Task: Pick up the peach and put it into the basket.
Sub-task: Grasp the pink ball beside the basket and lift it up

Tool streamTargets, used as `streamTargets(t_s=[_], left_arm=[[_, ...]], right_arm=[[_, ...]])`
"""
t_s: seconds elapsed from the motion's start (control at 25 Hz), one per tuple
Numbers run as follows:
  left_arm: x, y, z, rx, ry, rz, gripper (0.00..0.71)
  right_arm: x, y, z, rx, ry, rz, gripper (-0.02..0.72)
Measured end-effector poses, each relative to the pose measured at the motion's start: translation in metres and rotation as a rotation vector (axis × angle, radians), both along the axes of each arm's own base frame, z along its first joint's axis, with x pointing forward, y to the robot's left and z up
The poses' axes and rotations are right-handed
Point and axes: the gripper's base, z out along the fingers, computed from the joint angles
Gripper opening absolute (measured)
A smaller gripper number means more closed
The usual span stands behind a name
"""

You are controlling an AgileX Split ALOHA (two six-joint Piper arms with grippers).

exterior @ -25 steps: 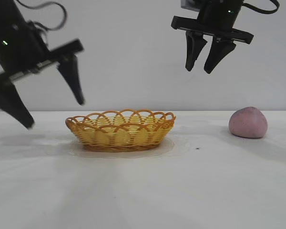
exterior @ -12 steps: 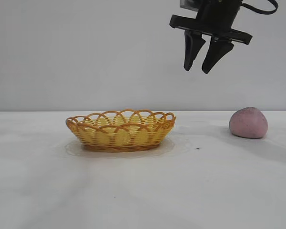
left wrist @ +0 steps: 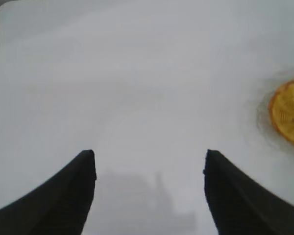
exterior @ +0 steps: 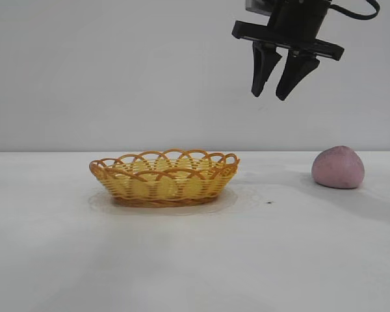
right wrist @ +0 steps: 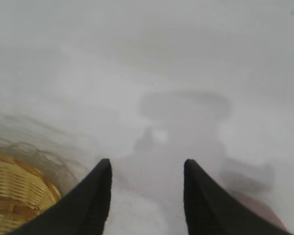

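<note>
Basket (exterior: 164, 177) sits mid-tabletop (exterior: 195, 260), bare surface all around it. Peach (exterior: 338, 167) near right edge, well apart from basket. Right tool (exterior: 277, 96) high between them, fingers spread, holding nothing. Left tool (left wrist: 149, 161) spread over bare tabletop, basket at its view's edge.

A lab test bench: bare white table (exterior: 195, 260), plain grey wall (exterior: 117, 71) behind

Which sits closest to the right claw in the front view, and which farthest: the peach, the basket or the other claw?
Measured from the right claw, which hangs high up:
1. and 2. basket, below on its left, and peach, below on its right: too close to call.
3. left claw, farthest, off beyond the basket and out of the front view.
</note>
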Motion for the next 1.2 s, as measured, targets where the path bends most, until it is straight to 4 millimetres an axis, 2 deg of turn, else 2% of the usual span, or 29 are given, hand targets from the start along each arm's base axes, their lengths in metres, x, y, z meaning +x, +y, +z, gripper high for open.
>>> streamTargets(t_s=[0.12, 0.24, 0.4, 0.56, 0.88, 1.0, 1.2], left_arm=[[-0.048, 0.009, -0.005, -0.015, -0.050, 0.013, 0.455], [-0.084, 0.014, -0.019, -0.049, -0.086, 0.018, 0.455], [-0.116, 0.018, -0.047, -0.080, -0.095, 0.010, 0.455], [-0.130, 0.015, -0.066, -0.088, -0.103, -0.059, 0.455], [-0.148, 0.010, -0.066, -0.070, -0.207, -0.209, 0.455], [-0.155, 0.011, -0.066, -0.069, -0.257, -0.214, 0.455], [-0.156, 0.011, -0.067, -0.068, -0.262, -0.214, 0.455]], right_arm=[[0.001, 0.000, -0.002, -0.002, 0.001, 0.002, 0.335], [0.002, 0.000, -0.007, -0.005, 0.011, 0.002, 0.335], [0.003, 0.001, -0.012, -0.009, 0.021, 0.004, 0.335], [0.002, 0.001, -0.012, -0.010, 0.027, 0.005, 0.335], [0.001, 0.001, -0.012, -0.013, 0.038, 0.008, 0.335], [0.001, 0.001, -0.012, -0.013, 0.038, 0.008, 0.335], [0.001, 0.001, -0.012, -0.013, 0.038, 0.008, 0.335]])
